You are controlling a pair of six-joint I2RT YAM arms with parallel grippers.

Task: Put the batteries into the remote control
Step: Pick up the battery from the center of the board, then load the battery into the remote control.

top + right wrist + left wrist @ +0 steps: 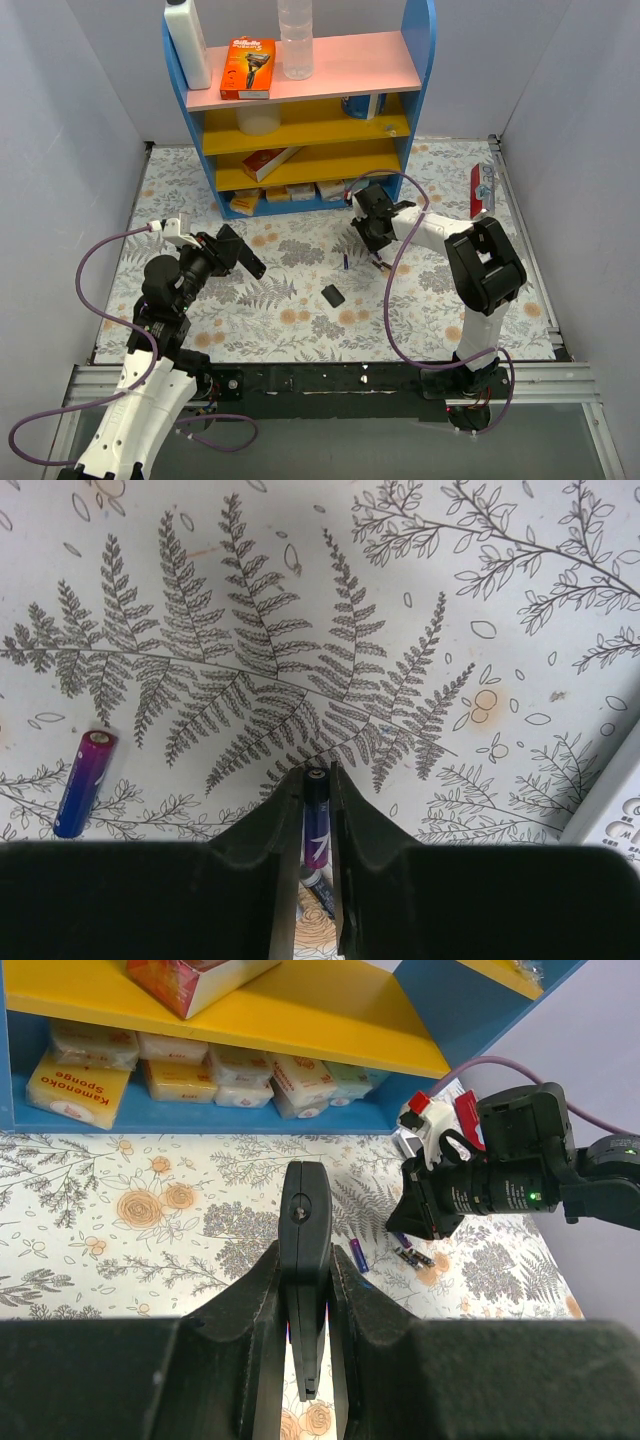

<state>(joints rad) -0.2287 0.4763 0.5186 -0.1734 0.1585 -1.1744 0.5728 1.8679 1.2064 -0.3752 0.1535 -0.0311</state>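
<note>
My left gripper [236,252] is shut on a black remote control [243,250], held edge-up above the mat; in the left wrist view the remote [305,1230] stands between my fingers. My right gripper [373,250] is low over the mat near the shelf and is shut on one purple-blue battery [316,815]. A loose battery [84,783] lies on the mat to its left, also in the top view [346,262] and the left wrist view [358,1256]. More batteries [413,1257] lie under the right gripper [428,1215].
A small black cover [333,296] lies on the mat between the arms. A blue shelf unit [300,110] with yellow boards stands at the back, sponge packs [90,1070] on its lowest level. A white object [612,815] lies right of the right gripper.
</note>
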